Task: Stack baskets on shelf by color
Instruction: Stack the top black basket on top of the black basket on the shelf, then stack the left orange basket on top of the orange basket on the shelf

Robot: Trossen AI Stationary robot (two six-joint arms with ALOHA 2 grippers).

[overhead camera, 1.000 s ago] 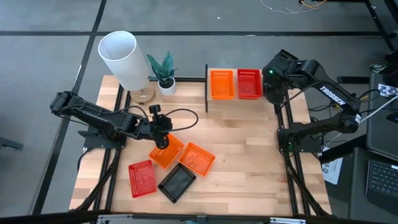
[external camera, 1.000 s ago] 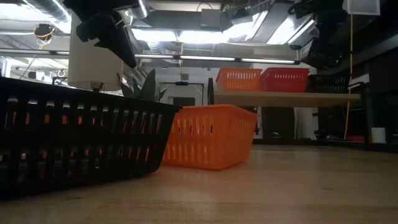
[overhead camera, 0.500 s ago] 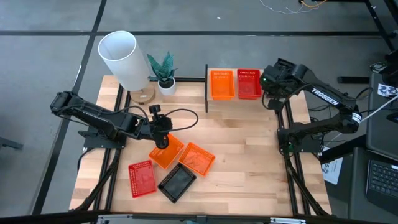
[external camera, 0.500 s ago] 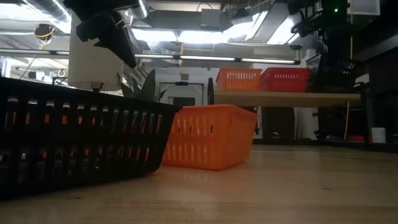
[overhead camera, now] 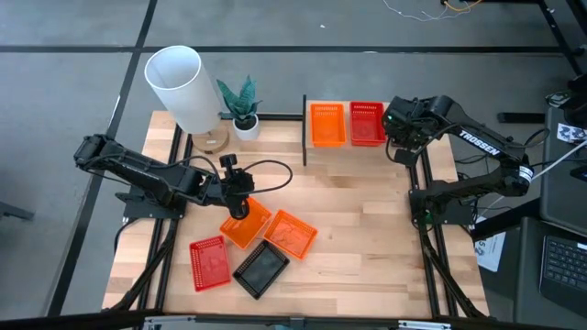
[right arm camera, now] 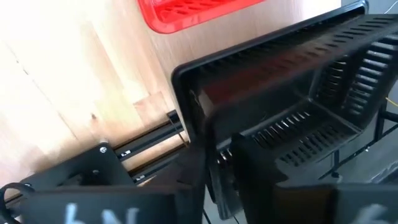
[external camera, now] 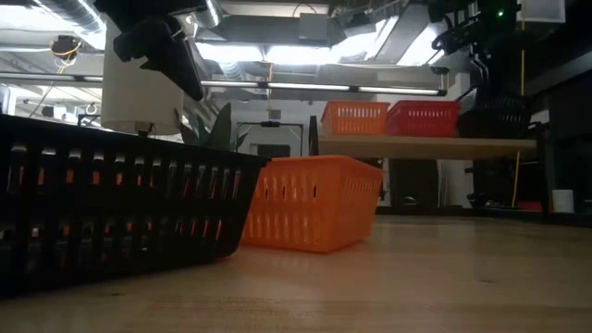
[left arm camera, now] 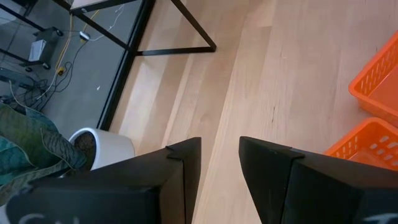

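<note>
My right gripper [overhead camera: 402, 128] hovers at the right end of the shelf [overhead camera: 316, 151], opening around the wall of a black basket [right arm camera: 298, 93]. An orange basket [overhead camera: 327, 124] and a red basket [overhead camera: 368, 124] stand side by side on the shelf. My left gripper [overhead camera: 237, 203] is open and hangs over two orange baskets [overhead camera: 246, 227] [overhead camera: 292, 234] on the table, touching nothing. A red basket [overhead camera: 209, 263] and another black basket [overhead camera: 260, 269] lie near the table's near edge. My right gripper is letting go of the black basket's wall [right arm camera: 208, 134] just under the rim, one finger inside and one outside. In the low view the basket [external camera: 499, 113] hangs tilted just above the shelf's right end. Whether its bottom touches the plank I cannot tell.
A tall white cylinder [overhead camera: 179, 87] and a small potted plant [overhead camera: 243, 110] stand at the table's far left. The shelf's black side post [overhead camera: 304, 128] rises left of the orange basket. Bare wood stretches between the shelf and the loose baskets.
My right arm has turned its wrist and stretched its forearm at the shelf's right end. The black basket it carried has tipped and stayed close over that end.
</note>
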